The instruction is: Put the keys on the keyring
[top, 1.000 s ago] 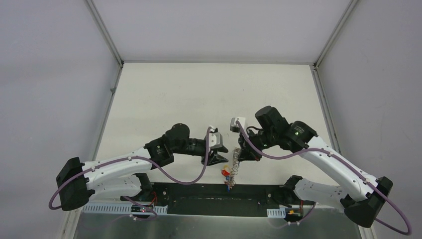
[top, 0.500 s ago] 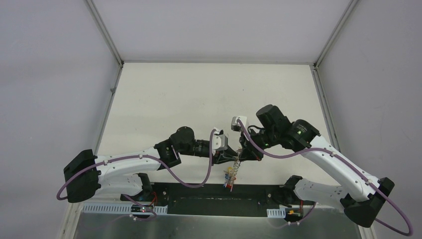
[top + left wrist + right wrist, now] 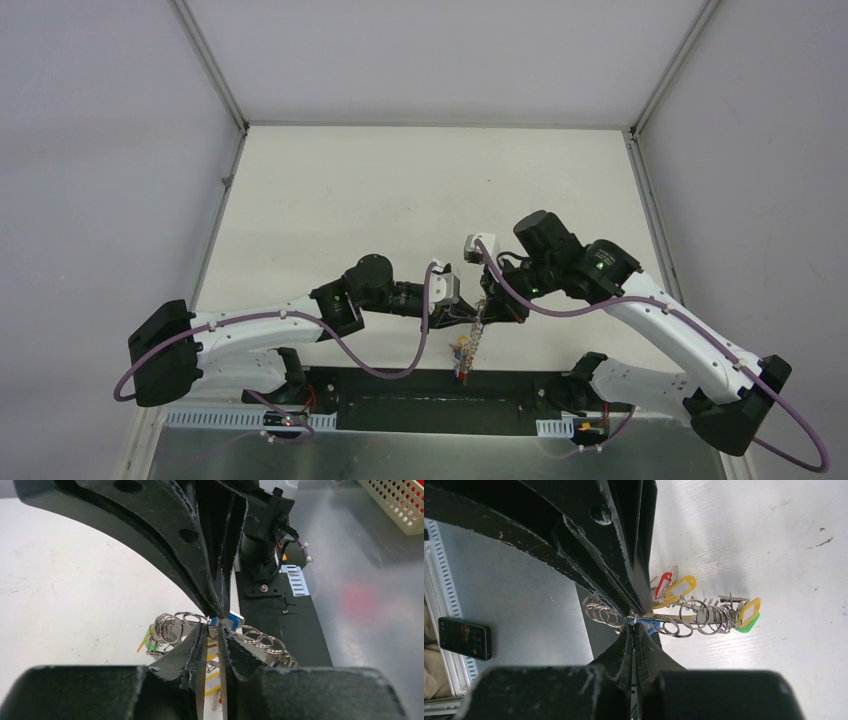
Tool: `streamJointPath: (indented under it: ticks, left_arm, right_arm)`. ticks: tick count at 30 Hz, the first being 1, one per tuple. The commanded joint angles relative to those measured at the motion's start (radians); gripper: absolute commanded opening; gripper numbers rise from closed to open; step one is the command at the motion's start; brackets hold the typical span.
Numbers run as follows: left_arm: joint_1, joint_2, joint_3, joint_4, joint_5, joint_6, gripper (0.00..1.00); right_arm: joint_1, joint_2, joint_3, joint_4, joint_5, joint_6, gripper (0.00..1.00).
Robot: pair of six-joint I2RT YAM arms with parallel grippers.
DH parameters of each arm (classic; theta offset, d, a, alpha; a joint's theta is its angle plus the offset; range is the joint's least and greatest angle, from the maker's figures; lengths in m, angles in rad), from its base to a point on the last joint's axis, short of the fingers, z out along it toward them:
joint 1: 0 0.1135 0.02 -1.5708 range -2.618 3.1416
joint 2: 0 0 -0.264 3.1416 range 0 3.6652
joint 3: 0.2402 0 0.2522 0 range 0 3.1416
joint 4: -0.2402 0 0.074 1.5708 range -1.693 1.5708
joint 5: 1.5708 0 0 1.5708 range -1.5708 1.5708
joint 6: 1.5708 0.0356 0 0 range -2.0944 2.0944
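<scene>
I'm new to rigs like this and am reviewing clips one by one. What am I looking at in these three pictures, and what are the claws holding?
These are two robot arms bolted at the near edge of a white table. The wide picture looks down from above and behind them, with the left arm on the left and the right arm on the right. The other two pictures each come from a small camera on one wrist, looking along that arm's own two fingers. Where the arms meet is the keyring, a chain of silvery loops carrying small keys with red, yellow and green tags. The right gripper is shut on the chain. The left gripper, facing it, is slightly open at the chain, right beside it.
</scene>
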Motion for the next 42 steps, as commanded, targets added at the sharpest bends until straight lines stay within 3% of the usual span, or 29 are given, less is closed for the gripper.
streamJointPath:
  ticks: [1,9,13,19,20,23,27,30,32,37,39,42]
  left_arm:
    - [-0.017,0.005,0.029,-0.041,0.014,0.019,0.16]
    - [-0.031,0.01,0.048,-0.046,0.011,0.022,0.1]
    - [-0.031,0.001,0.046,-0.03,0.004,0.016,0.0]
    - [-0.032,-0.021,0.009,0.046,-0.039,-0.022,0.0]
    - [-0.032,-0.025,0.003,0.059,-0.049,-0.029,0.0]
    - [-0.032,-0.032,-0.004,0.07,-0.079,-0.05,0.15]
    - [-0.032,-0.027,0.004,0.059,-0.08,-0.049,0.16]
    - [-0.032,-0.023,0.008,0.059,-0.074,-0.048,0.1]
    - [-0.032,-0.024,0.01,0.056,-0.072,-0.045,0.01]
    - [-0.032,-0.048,0.006,0.012,-0.095,-0.041,0.0]
    - [-0.033,-0.07,-0.001,-0.002,-0.128,-0.049,0.0]
    - [-0.032,-0.123,-0.007,-0.052,-0.258,-0.089,0.0]
  right_arm:
    - [-0.002,-0.019,0.053,0.046,0.009,0.019,0.0]
    - [-0.002,-0.024,0.041,0.059,0.018,0.024,0.0]
    - [-0.002,-0.025,0.034,0.072,0.017,0.031,0.0]
    - [-0.003,-0.047,0.017,0.104,0.012,0.037,0.0]
    - [-0.002,-0.056,0.01,0.112,0.007,0.038,0.0]
    - [-0.003,-0.081,-0.014,0.144,-0.013,0.039,0.0]
    - [-0.003,-0.104,-0.031,0.17,-0.024,0.046,0.0]
    - [-0.002,-0.104,-0.028,0.167,-0.025,0.047,0.0]
    - [-0.002,-0.101,-0.026,0.163,-0.02,0.047,0.0]
    - [-0.002,-0.101,-0.02,0.163,-0.005,0.045,0.0]
    - [-0.003,-0.106,-0.017,0.17,0.007,0.045,0.08]
    - [-0.003,-0.127,-0.017,0.195,0.021,0.049,0.28]
